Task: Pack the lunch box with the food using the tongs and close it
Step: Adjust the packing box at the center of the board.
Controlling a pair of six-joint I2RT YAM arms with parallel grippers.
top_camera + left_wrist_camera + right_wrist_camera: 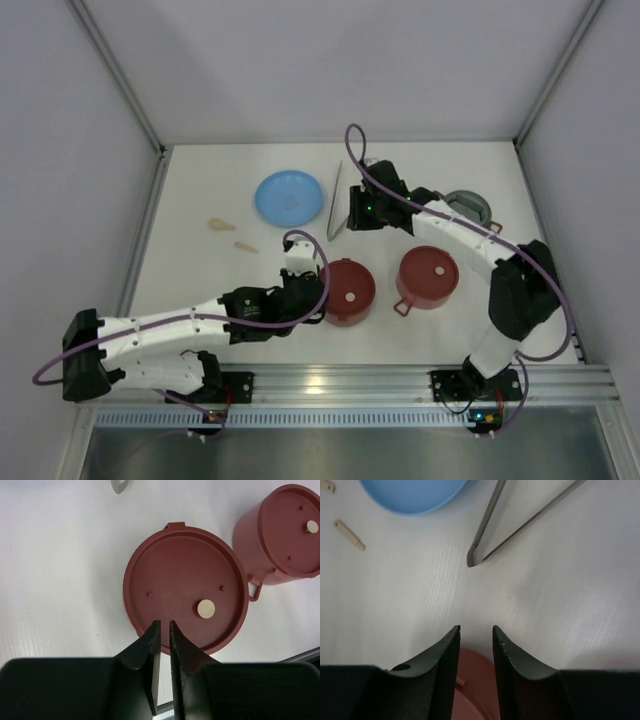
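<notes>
The lunch box stands as two separate dusty-red bowls, each covered by a flat maroon lid with a pale round dot: the left bowl (349,290) (185,585) and the right bowl (428,277) (287,530). Its grey top lid (468,207) lies at the back right. The silver tongs (335,200) (487,520) lie on the table by the blue plate. My left gripper (312,292) (164,622) hovers at the left bowl's near rim, jaws a narrow slit apart with nothing between them. My right gripper (352,215) (476,627) is open beside the tongs, holding nothing. No food shows.
A light-blue plate (289,197) (412,492) sits at the back, left of the tongs. Two small beige pieces (222,225) (246,246) lie on the table further left. White walls close in the table on three sides.
</notes>
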